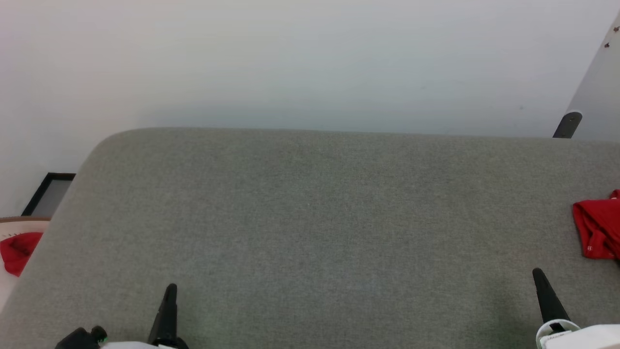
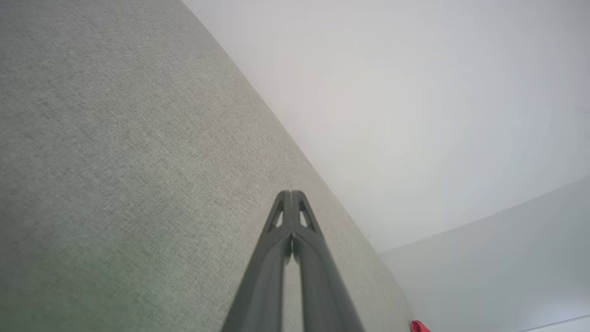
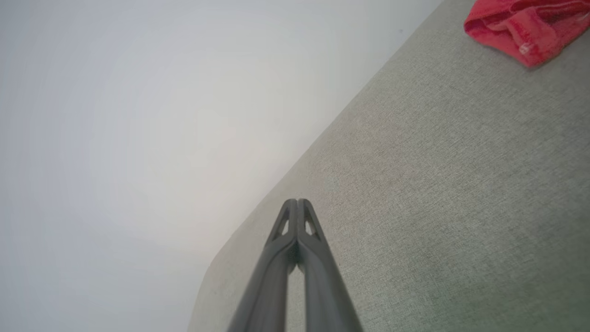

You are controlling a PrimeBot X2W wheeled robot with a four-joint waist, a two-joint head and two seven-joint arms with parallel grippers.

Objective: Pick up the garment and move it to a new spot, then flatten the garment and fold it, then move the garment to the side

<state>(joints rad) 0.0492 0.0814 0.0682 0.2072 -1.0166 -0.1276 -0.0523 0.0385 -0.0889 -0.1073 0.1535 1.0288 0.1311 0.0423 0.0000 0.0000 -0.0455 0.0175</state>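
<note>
- The garment (image 1: 598, 230) lies as a compact, mostly red bundle at the right edge of the grey counter (image 1: 310, 218); nothing touches it
- Left gripper (image 1: 170, 288) and right gripper (image 1: 536, 272) both have fingers pressed together, holding nothing, over bare counter
- Judging by this, folding and setting aside look done; the fold seems loose; little appears left

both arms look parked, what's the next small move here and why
Probably open the right gripper and ease it toward the garment. The garment lies bunched at the right edge of the grey surface, nearest that arm. Both it and the left gripper are shut on nothing, well apart from the cloth.
</note>
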